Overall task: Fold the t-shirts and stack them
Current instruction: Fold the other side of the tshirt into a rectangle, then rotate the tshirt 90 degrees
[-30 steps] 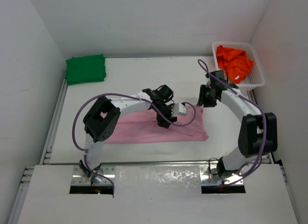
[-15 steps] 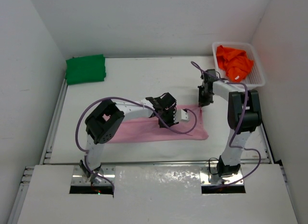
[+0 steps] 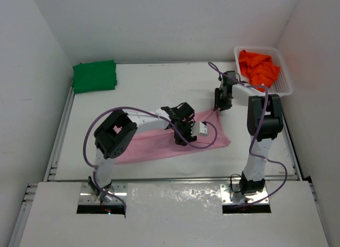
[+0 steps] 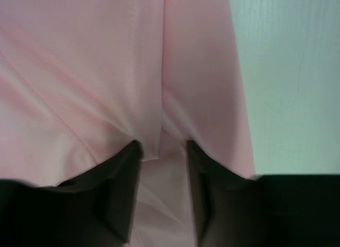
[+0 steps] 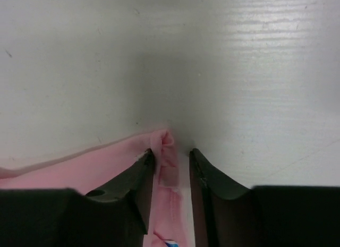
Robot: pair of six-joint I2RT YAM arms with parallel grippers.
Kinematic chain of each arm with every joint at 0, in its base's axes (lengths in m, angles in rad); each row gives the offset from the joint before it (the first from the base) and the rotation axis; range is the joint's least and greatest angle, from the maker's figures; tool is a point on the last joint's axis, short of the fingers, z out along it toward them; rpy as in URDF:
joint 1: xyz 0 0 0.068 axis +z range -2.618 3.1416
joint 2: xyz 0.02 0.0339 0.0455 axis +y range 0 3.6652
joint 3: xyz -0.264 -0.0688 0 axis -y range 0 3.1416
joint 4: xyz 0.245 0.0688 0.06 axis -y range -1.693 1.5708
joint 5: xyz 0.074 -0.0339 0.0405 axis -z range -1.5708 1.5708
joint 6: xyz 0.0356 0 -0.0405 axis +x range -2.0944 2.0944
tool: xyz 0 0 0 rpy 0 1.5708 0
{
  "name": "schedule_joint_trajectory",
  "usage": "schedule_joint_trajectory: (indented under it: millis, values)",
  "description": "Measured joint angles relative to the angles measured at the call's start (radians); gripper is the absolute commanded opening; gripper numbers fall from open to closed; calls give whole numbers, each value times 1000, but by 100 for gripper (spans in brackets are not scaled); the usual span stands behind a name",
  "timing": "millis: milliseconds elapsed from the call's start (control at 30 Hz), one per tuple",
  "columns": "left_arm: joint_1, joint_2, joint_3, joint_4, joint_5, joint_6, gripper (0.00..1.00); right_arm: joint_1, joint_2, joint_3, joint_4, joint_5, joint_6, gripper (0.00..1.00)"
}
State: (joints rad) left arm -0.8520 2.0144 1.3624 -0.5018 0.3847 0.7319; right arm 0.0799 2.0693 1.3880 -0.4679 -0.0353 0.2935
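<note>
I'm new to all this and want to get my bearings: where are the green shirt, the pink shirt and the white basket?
green shirt [image 3: 94,76], overhead view, middle of the folded cloth.
pink shirt [image 3: 149,146], overhead view, bare cloth near its front edge.
white basket [image 3: 256,48], overhead view, its far rim.

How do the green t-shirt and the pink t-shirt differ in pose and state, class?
The green t-shirt is folded into a compact block, while the pink t-shirt lies stretched out long. The green t-shirt sits untouched at the far left corner; the pink t-shirt lies mid-table, under the open jaws of the left gripper and the right gripper. Both are plain cloth on the white table.
</note>
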Motion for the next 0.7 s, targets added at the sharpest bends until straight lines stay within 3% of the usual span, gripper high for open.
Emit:
schedule_joint_trajectory:
  millis: [33, 67, 133, 200, 233, 333, 400, 433, 500, 533, 567, 600, 633, 700]
  values:
    - [1, 0, 10, -19, -6, -3, 56, 0, 1, 4, 0, -3, -6, 43]
    - [3, 0, 31, -50, -15, -12, 57, 0, 1, 9, -4, -7, -13, 46]
    - [7, 1, 84, -112, -26, -27, 87, 0, 0, 19, -8, -14, -22, 53]
    - [16, 1, 162, -186, -26, -35, 90, -1, -13, 23, -18, -16, -32, 55]
    - [23, -1, 204, -219, -26, -41, 100, -1, -27, 24, -30, -14, -36, 57]
    - [47, -28, 329, -317, -20, -52, 100, -1, -101, 25, -76, 4, -48, 58]
    - [69, -69, 377, -368, -13, -65, 92, -1, -174, 24, -107, 11, -50, 57]
    - [94, -102, 389, -394, 5, -82, 70, -1, -223, 16, -115, 13, -50, 54]
    - [163, -171, 387, -421, 34, -106, 39, -1, -319, -15, -124, 23, -46, 48]
    - [219, -202, 380, -433, 40, -118, 29, -1, -372, -45, -126, 30, -43, 43]
    - [294, -239, 357, -434, 51, -125, 24, -1, -435, -92, -119, 34, -36, 34]
    - [373, -267, 332, -437, 47, -128, 26, -1, -493, -141, -127, 36, -29, 32]
    - [482, -296, 290, -429, 35, -130, 32, -2, -550, -201, -131, 35, -19, 32]
    - [640, -325, 199, -407, -21, -134, 33, -2, -616, -286, -145, 35, -1, 36]
